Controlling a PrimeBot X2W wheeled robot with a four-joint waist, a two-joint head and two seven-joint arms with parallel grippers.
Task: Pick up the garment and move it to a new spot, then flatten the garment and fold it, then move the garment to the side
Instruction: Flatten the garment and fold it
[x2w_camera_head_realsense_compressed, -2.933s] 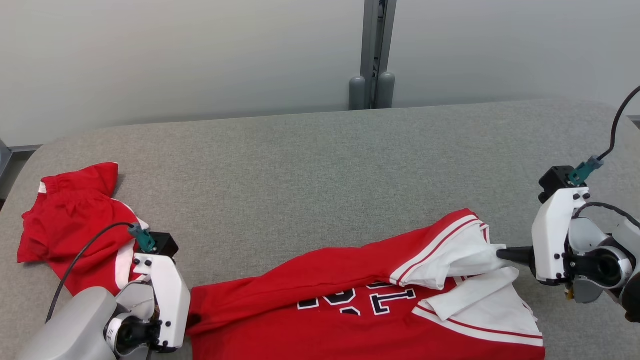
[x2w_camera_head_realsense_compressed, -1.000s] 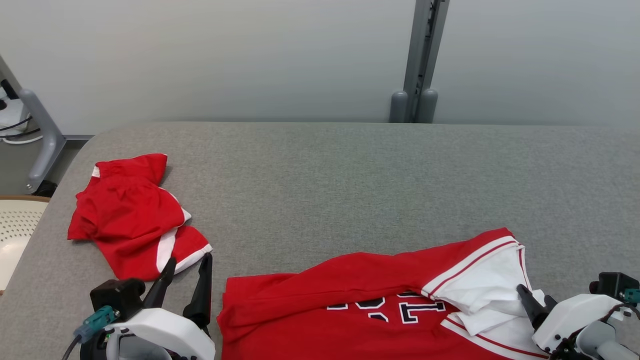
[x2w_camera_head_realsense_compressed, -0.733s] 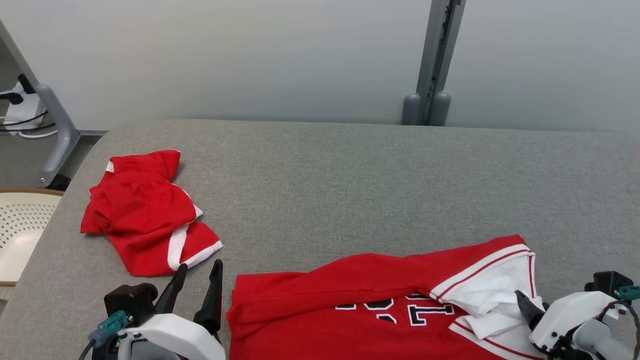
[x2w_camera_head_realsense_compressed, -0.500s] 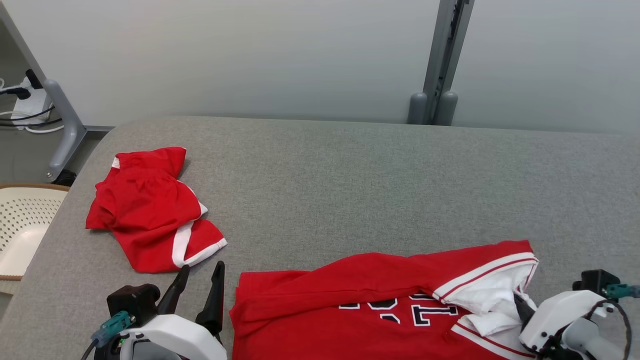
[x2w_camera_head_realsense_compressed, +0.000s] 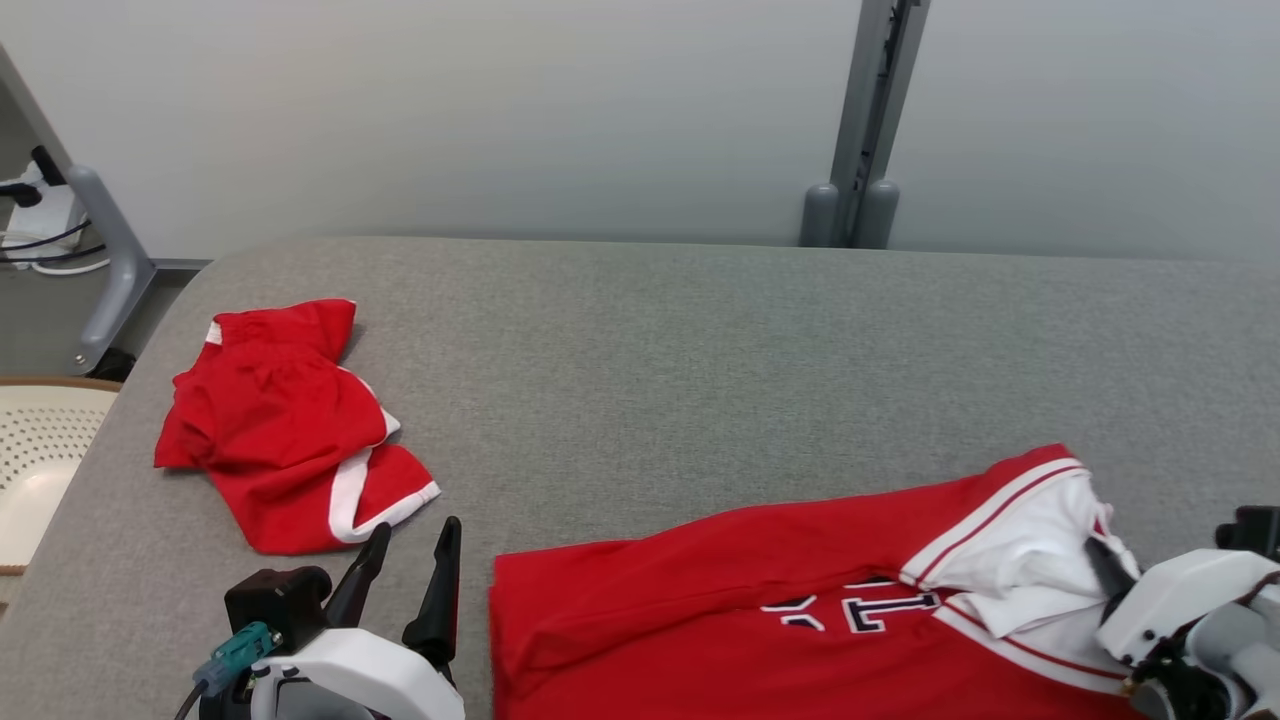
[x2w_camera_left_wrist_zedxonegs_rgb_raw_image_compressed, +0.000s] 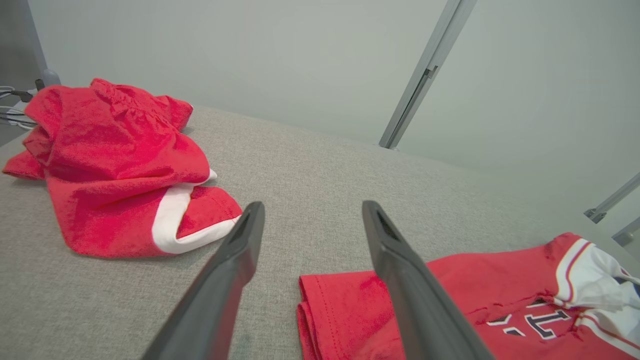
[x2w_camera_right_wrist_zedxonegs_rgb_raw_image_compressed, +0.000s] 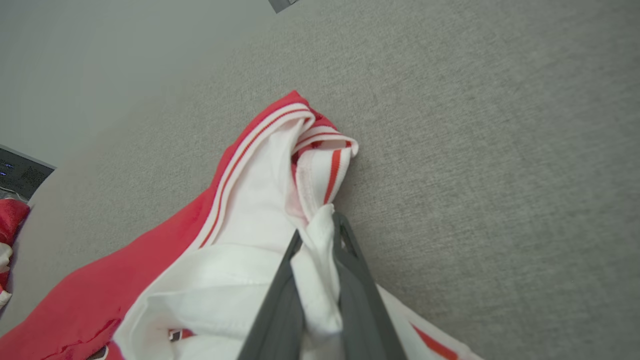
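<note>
White fold of jersey (x2w_camera_head_realsense_compressed: 720, 600) clamped by right gripper (x2w_camera_right_wrist_zedxonegs_rgb_raw_image_compressed: 320, 227); left gripper (x2w_camera_left_wrist_zedxonegs_rgb_raw_image_compressed: 310, 212) spread, empty.
Cloth is best drawn low and outward; several layers seem caught.

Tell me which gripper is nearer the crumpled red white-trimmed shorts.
Left. The left gripper sits beside the red shorts; the right gripper is far across the grey table, shut on the red-and-white jersey.

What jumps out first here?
The red jersey lies along the near edge of the grey table, its white sleeve pinched in the shut right end effector. Next come the crumpled red shorts at the left, with the open left end effector hovering between the two garments.
</note>
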